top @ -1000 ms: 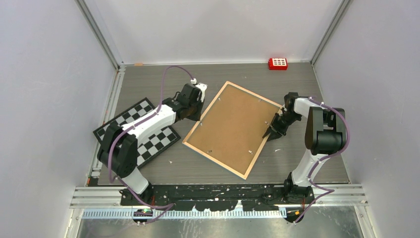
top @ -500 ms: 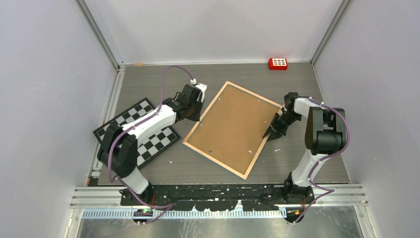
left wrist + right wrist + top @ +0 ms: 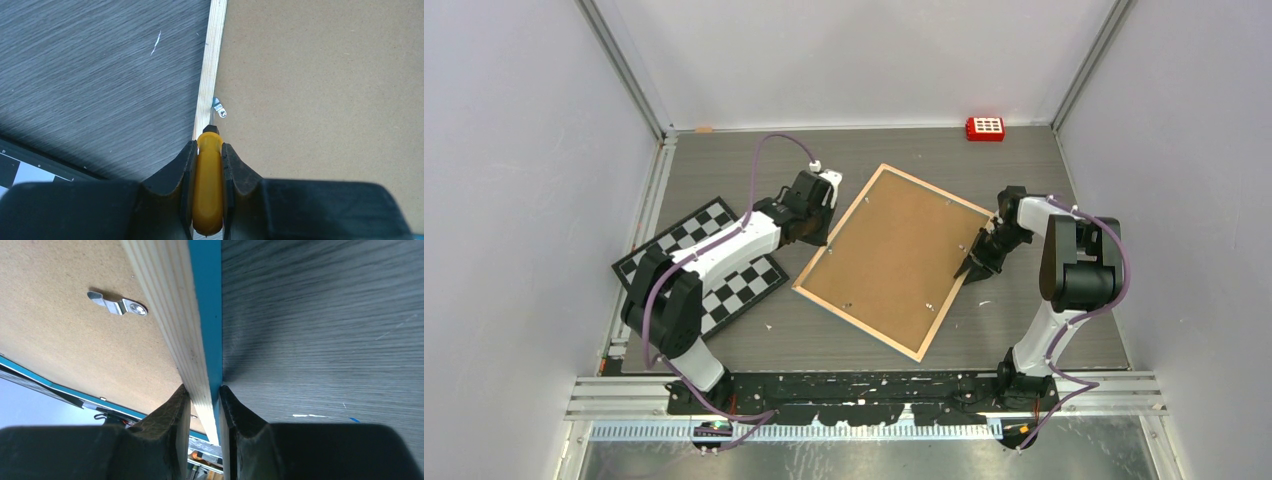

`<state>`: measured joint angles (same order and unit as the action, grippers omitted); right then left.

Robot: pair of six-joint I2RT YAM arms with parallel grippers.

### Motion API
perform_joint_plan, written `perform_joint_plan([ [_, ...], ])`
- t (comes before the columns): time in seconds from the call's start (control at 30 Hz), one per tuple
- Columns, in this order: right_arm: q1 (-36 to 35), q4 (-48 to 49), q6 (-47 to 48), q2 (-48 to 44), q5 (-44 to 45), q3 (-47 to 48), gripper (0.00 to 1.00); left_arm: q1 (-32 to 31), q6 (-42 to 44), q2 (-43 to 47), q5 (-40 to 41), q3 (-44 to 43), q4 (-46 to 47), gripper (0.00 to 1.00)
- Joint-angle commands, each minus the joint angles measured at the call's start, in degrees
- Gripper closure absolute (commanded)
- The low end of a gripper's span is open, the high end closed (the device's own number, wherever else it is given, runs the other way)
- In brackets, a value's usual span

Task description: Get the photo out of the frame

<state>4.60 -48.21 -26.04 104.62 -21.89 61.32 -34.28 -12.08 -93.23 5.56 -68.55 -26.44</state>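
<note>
1. My left jaws are nearly closed, clamped on a yellow tool handle whose dark tip points ahead.
2. Just beyond that tip, a small metal clip sits at the near edge of the frame.
3. My right jaws pinch narrowly on the frame's opposite rim, with the pale wood and blue border between them.
4. The frame lies fibreboard back up on the worktop, between both jaws; the photo is hidden.

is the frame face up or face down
Face down: the frame lies with its brown back and a metal clip facing up.
</note>
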Motion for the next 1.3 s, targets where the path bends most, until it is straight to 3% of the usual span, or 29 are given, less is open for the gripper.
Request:
perform_joint_plan([
  [0.0,-0.3,4.3,-0.5,2.4,6.1,0.3,0.94,-0.1,-1.5,-0.9,-1.1,0.8,-1.0,1.0],
  [0.4,-0.3,4.5,-0.3,2.4,6.2,0.2,0.96,-1.8,1.1,-2.5,-8.6,0.4,1.9,1.0],
  [1.07,-0.3,4.5,0.2,2.3,6.9,0.6,0.97,-2.4,6.8,0.8,-10.6,1.6,-1.5,1.0],
  [1.27,-0.3,4.0,1.7,2.9,10.1,1.1,0.99,-2.4,7.2,1.5,-11.4,-1.8,-0.3,1.0],
])
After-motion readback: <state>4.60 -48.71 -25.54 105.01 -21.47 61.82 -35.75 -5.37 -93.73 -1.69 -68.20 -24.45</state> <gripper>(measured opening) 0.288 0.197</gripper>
